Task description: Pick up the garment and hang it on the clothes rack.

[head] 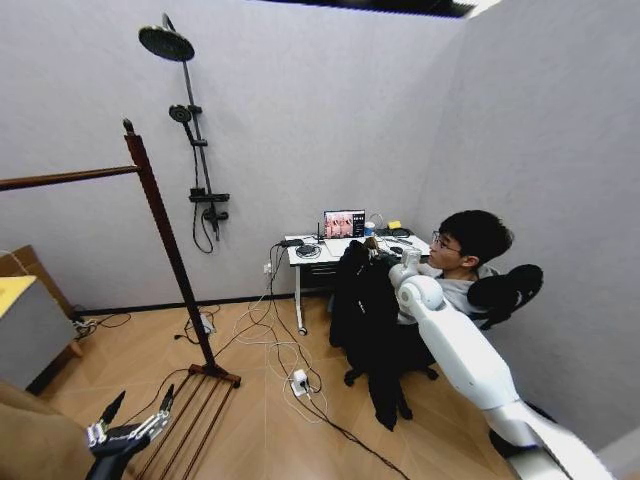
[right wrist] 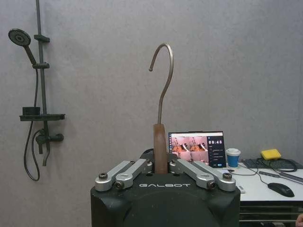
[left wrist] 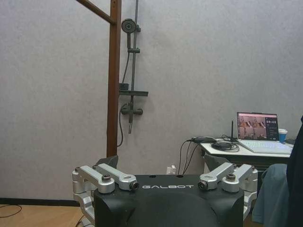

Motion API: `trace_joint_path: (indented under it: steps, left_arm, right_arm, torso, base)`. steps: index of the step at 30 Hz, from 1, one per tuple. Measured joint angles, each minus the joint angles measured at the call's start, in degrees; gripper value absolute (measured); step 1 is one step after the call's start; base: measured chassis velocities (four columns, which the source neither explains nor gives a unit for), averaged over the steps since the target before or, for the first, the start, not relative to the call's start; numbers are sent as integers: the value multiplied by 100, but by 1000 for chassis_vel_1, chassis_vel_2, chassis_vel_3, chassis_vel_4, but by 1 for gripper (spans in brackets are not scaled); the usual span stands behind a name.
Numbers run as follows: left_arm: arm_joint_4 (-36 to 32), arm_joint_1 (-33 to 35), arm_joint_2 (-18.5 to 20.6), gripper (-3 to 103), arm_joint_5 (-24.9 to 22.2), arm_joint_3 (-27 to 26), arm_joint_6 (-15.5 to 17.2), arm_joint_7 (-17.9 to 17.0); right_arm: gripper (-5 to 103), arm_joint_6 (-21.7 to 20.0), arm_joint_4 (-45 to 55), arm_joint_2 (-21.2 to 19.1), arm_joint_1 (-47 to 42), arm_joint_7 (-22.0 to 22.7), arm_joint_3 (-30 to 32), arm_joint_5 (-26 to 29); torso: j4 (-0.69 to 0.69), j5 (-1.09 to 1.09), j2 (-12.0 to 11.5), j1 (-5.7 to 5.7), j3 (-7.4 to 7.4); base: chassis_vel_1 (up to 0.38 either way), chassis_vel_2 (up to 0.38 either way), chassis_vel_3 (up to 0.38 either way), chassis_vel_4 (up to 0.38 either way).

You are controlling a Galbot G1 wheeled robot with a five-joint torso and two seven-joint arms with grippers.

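Note:
The garment (head: pixel 365 315), a black jacket, hangs in the air in front of the desk at mid-right of the head view. Its wooden hanger neck (right wrist: pixel 160 146) is clamped between the fingers of my right gripper (right wrist: pixel 161 164), and the metal hook (right wrist: pixel 164 71) stands upright above them. In the head view the right gripper (head: pixel 390 258) sits at the jacket's collar on my outstretched white arm. The clothes rack (head: pixel 165 245) stands to the left, with its bar (head: pixel 65 178) running off the left edge. My left gripper (head: pixel 140 402) hovers low near the rack's base (head: pixel 205 400), open and holding nothing.
A white desk (head: pixel 300 258) with a laptop (head: pixel 344 223) stands against the back wall behind the jacket. A shower fixture (head: pixel 190 130) is mounted on that wall. Cables and a power strip (head: pixel 298 380) lie on the wooden floor. A grey box (head: pixel 28 335) and tan fabric (head: pixel 35 440) sit at the left.

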Motion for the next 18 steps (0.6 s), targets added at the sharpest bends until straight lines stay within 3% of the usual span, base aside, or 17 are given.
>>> trace_joint_path:
  steps: [10, 18]
  left_arm:
    - [0, 0, 0, 100, 0, 0, 0, 0]
    - [0, 0, 0, 100, 0, 0, 0, 0]
  right_arm:
    - [9, 16, 1620, -280, -962, -41, 474, 41]
    - [9, -206, 2814, -531, -1765, -4, 1156, 239]
  torso:
    - [1, 0, 0, 0, 0]
    - [-1, -2, 1, 0, -1]
  base:
    - [0, 0, 0, 0]
    - [0, 0, 0, 0]
